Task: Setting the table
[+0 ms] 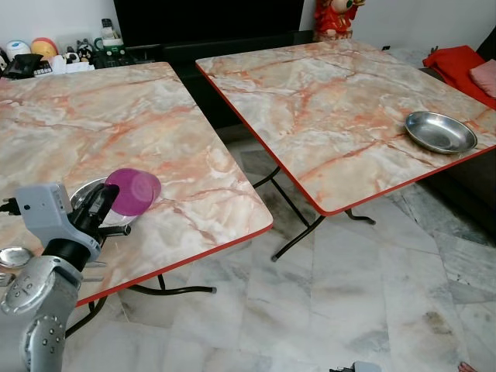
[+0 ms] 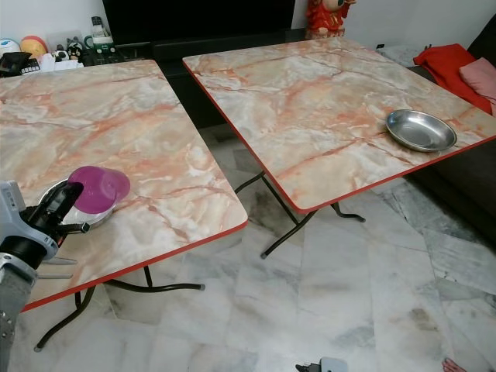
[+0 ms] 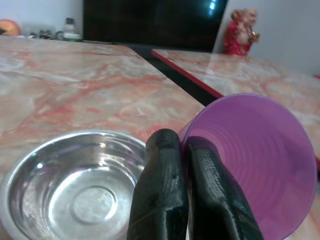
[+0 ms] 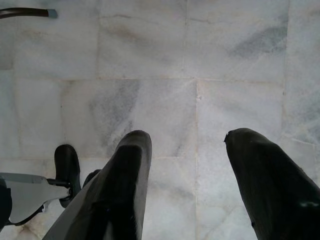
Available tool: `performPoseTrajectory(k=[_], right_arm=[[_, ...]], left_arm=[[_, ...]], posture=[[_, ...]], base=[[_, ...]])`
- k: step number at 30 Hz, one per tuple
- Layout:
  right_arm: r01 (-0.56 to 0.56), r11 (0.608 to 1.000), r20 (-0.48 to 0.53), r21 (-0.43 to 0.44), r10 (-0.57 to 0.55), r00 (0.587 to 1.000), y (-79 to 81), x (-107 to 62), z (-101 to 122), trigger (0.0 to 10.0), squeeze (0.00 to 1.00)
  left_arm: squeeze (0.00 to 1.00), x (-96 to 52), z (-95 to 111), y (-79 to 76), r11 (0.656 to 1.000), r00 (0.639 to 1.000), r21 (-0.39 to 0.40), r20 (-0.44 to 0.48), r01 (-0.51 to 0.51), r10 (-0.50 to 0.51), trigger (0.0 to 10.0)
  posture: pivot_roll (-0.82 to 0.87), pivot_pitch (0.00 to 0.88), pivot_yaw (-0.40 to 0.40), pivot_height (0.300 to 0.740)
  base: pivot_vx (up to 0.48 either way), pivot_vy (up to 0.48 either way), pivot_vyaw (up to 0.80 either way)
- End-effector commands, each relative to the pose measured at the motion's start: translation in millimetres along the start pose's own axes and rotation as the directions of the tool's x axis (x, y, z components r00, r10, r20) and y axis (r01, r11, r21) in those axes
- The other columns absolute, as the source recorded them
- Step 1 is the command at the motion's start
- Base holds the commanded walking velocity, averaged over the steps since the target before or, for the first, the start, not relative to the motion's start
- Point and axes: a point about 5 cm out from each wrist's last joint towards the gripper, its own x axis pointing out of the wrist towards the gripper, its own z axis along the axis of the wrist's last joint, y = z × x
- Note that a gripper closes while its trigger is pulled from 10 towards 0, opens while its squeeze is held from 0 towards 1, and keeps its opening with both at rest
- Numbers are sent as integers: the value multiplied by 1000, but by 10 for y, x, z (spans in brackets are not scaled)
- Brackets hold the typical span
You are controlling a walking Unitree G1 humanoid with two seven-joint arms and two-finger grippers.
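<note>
At the near corner of the left table (image 1: 139, 116): the left pincer (image 1: 99, 203) hovered low over the marble-patterned top, close to its red edge.
Left pincer: its two black fingers (image 3: 161, 190) were pressed together on the rim of a purple plastic cup (image 1: 133, 191), which it held tipped on its side, mouth toward the camera.
Purple cup: lifted just above the left table, beside and partly over a steel bowl (image 3: 75, 185).
Steel bowl: upright on the left table, just beside the pincer fingers, on the side away from the right table (image 1: 333, 108).
Right table: stood beside the left table across a narrow gap, with the same marble top and red edging.
Steel plate (image 1: 440, 132): lay near the right table's outer edge, well apart from the left table.
Right pincer (image 4: 190, 185): hung over the pale marble floor (image 4: 165, 75), its fingers spread apart and holding nothing.
Far end of the left table: small clutter, too small to tell.
</note>
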Motion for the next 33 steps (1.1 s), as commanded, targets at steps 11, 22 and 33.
performPoseTrajectory(k=[11, 22, 33], right_arm=[[14, 1000, -11, 3, -14, 1000, -49, -11, -36, 10000, 0], [17, 1000, -7, 1, -17, 1000, -58, -12, -31, 10000, 0], [17, 1000, 0, 4, -17, 1000, -53, -11, -23, 10000, 0]], left_arm=[[0, 32, -99, -267, 958, 984, 257, 91, 128, -155, 10000], [0, -59, -271, -373, 895, 968, 405, 79, 187, -238, 10000], [0, -25, -271, -372, 894, 967, 417, 112, 164, -230, 10000]], posture=[[161, 143, -96, 740], [162, 141, -101, 740], [158, 133, -98, 740]], base=[[0, 0, 0], [0, 0, 0], [0, 0, 0]])
